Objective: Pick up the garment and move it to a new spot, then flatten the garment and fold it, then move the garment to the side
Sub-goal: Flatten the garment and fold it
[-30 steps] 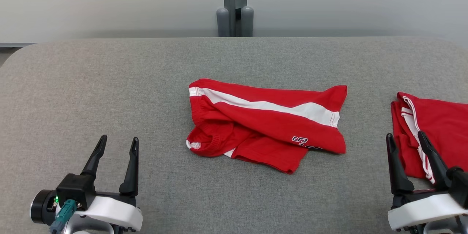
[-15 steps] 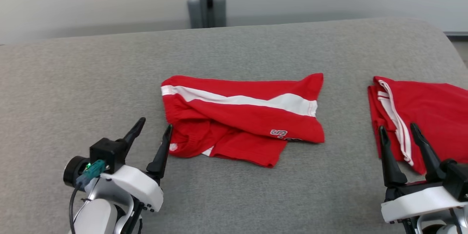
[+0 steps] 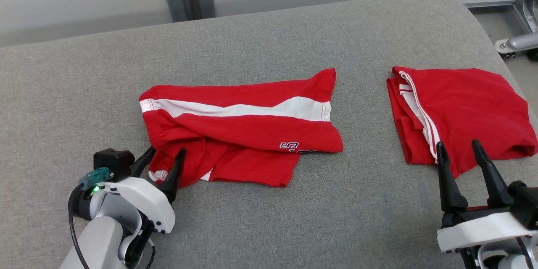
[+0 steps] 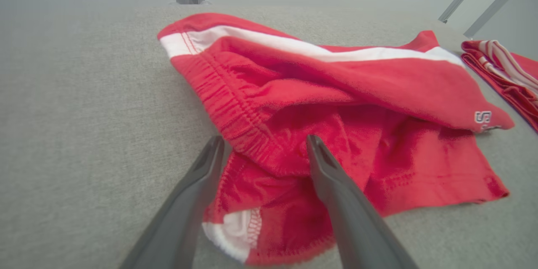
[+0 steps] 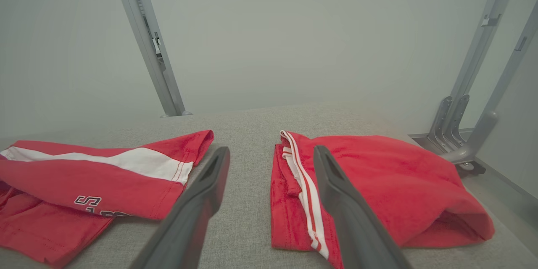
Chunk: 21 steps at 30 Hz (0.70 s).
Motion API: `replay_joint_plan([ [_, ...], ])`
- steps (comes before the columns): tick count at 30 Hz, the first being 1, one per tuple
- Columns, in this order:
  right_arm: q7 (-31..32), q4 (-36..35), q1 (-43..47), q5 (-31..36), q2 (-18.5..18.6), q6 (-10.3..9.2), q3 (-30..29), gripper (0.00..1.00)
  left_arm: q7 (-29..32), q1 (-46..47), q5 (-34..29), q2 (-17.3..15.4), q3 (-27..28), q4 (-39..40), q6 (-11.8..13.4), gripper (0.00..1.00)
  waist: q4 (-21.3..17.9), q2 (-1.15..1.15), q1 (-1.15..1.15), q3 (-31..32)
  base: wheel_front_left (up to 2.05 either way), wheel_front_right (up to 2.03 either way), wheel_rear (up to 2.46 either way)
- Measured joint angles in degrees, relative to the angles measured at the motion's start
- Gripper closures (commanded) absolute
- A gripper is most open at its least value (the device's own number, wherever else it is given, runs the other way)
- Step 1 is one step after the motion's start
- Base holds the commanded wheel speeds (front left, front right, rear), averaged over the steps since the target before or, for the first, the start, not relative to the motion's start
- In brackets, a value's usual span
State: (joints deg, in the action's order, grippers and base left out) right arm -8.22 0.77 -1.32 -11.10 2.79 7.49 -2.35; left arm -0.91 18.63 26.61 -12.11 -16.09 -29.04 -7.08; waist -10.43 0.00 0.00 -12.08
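Head view: you find the crumpled red cloth shorts with a white side stripe (image 3: 239,134) at mid-table on the grey fabric-covered table (image 3: 294,218). Their long axis runs left to right, and the waistband end points toward your left arm. The left gripper (image 3: 166,151) stands at that end's near corner with its jaws spread wide and empty. The right gripper (image 3: 457,145), equally wide and empty, hovers well apart from the shorts, before a folded red cloth garment with thin white stripes (image 3: 462,109). Left wrist view: the left gripper (image 4: 265,141) straddles the gathered elastic waistband (image 4: 235,113). One finger is over bare table and the other over red cloth, and the shorts (image 4: 336,92) stretch ahead and to the right. You cannot tell whether the fingers touch the cloth. Right wrist view: the right gripper (image 5: 272,149) points at the gap between the two garments, the shorts (image 5: 105,176) lying off to its left. By this layout the left arm is plainly the nearer one, so the pick would likely be a pinch across the waistband.
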Motion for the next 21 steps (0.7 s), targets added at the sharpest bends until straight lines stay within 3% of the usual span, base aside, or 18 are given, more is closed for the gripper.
replay_joint_plan([
  [1, -0.08, 0.11, -0.25, -0.12, 0.00, 0.00, 0.16, 0.00, 0.05, 0.61, 0.27, -0.18, -0.37, -0.76, -0.02, 0.00, -0.15, 0.00, 0.00, -0.19, 0.00, 0.00, 0.00],
  [2, -0.15, 0.23, -0.47, -0.41, -0.01, 0.00, 0.31, 0.00, -0.09, 0.99, 1.00, -0.22, -0.63, -1.20, -0.03, 0.15, -0.26, 0.00, 0.00, -0.36, 0.00, 0.00, 0.00],
  [3, -0.22, 0.27, -0.55, -0.49, -0.01, 0.00, 0.41, 0.00, 0.13, 1.39, 1.60, -0.30, -1.24, -1.75, -0.19, 0.55, -0.31, 0.00, 0.00, -0.52, 0.00, 0.00, 0.00],
  [4, -0.31, 0.40, -0.57, -0.55, -0.01, 0.00, 0.56, 0.00, 0.37, 1.75, 1.69, -0.52, -2.10, -2.24, -0.22, 0.82, -0.37, 0.00, 0.00, -0.68, 0.00, 0.00, 0.00],
  [5, -0.38, 0.47, -0.58, -0.56, -0.01, 0.00, 0.65, 0.00, 0.27, 1.85, 2.24, -0.73, -2.71, -2.41, -0.26, 1.00, -0.43, 0.00, 0.00, -0.82, 0.00, 0.00, 0.00],
  [21, 0.14, 1.24, -0.68, -1.07, -0.03, 0.00, -1.05, 0.00, 1.41, -5.49, 7.49, -6.28, -12.02, 5.48, -0.42, 1.00, 4.01, 0.00, 0.00, -1.30, 0.00, 0.00, 0.00],
])
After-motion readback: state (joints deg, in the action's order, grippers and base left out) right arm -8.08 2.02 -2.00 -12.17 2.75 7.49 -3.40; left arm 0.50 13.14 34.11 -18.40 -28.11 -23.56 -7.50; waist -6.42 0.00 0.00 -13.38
